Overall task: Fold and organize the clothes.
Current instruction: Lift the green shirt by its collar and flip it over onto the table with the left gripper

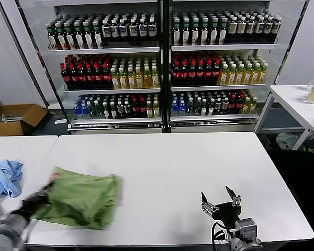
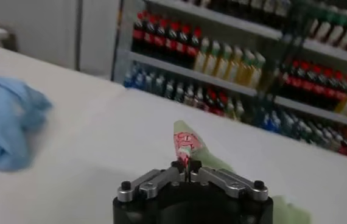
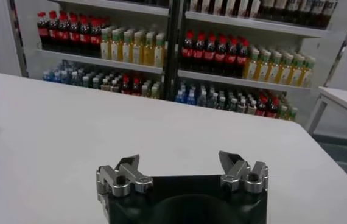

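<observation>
The light green polo shirt (image 1: 83,197) is held up by its left edge, spread out, over the white table (image 1: 167,167) near its front left corner. My left gripper (image 1: 42,194) is at the shirt's left edge, shut on a fold of it. In the left wrist view the jaws (image 2: 186,167) pinch green fabric (image 2: 192,146) with the red-and-white print showing. My right gripper (image 1: 220,198) is open and empty above the table's front right part, far from the shirt; it also shows in the right wrist view (image 3: 181,167).
A light blue cloth (image 1: 5,178) lies on the neighbouring table at the left, also in the left wrist view (image 2: 6,122). Drink shelves (image 1: 162,57) stand behind. A cardboard box (image 1: 15,119) is on the floor at the left; another table (image 1: 298,104) stands at the right.
</observation>
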Robot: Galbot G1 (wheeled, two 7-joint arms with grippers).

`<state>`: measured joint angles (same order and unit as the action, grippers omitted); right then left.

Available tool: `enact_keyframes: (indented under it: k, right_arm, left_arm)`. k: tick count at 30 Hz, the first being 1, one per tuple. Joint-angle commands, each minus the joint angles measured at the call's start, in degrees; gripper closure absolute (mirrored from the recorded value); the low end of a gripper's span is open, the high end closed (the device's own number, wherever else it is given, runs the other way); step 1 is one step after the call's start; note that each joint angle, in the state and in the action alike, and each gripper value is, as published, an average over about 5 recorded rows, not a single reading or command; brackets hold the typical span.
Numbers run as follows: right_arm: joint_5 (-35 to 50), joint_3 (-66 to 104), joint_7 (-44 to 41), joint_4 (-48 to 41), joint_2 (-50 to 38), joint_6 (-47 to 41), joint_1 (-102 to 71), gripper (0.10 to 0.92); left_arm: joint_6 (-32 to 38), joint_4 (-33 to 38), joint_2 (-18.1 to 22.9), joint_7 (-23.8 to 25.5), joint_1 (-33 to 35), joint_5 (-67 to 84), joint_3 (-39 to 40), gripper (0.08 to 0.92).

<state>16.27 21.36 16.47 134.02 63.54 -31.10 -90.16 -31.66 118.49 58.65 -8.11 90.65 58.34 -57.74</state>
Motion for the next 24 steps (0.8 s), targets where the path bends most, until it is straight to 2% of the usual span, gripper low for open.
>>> enact_keyframes:
  k: [1, 2, 4, 7, 9, 11, 14, 19, 24]
  right_arm:
    - [0.0, -0.6, 0.0, 0.2, -0.1, 0.0, 0.7, 0.203]
    - [-0.1, -0.7, 0.1, 0.4, -0.1, 0.0, 0.6, 0.203]
    - [-0.2, -0.6, 0.1, 0.6, -0.2, 0.1, 0.0, 0.203]
    - [-0.4, 0.2, 0.1, 0.7, -0.3, 0.1, -0.6, 0.203]
    - [-0.3, 0.9, 0.3, 0.8, -0.6, -0.3, -0.5, 0.203]
    - [-0.2, 1.4, 0.4, 1.0, -1.0, -0.6, -0.2, 0.203]
    - [-0.1, 1.9, 0.5, 1.1, -1.3, -0.9, 0.3, 0.203]
    - [0.0, 2.5, 0.5, 1.3, -1.4, -1.2, 0.5, 0.203]
    - [0.0, 2.9, 0.4, 1.7, -1.6, -1.3, 0.0, 0.203]
  left_arm:
    - [-1.7, 1.8, -10.8, -5.7, 2.6, 21.6, -17.9, 0.905]
    - [-1.7, 3.3, -9.9, -7.1, 1.3, 21.0, -13.2, 0.905]
    - [-1.6, 6.4, -5.6, -10.3, -2.7, 16.8, 1.0, 0.905]
    - [-1.5, 10.5, 5.3, -13.1, -7.8, 6.9, 24.6, 0.905]
    - [-1.5, 13.2, 12.1, -13.6, -8.8, 1.7, 35.6, 0.905]
    - [-1.5, 15.3, 16.7, -13.5, -9.1, -2.6, 43.5, 0.905]
    - [-1.4, 14.5, 21.0, -12.3, -9.7, -7.3, 49.5, 0.905]
    - [-0.3, 6.2, 25.9, -13.1, -14.8, -12.3, 51.4, 0.905]
    - [3.1, 1.5, 26.8, -15.5, -19.8, -14.1, 50.1, 0.905]
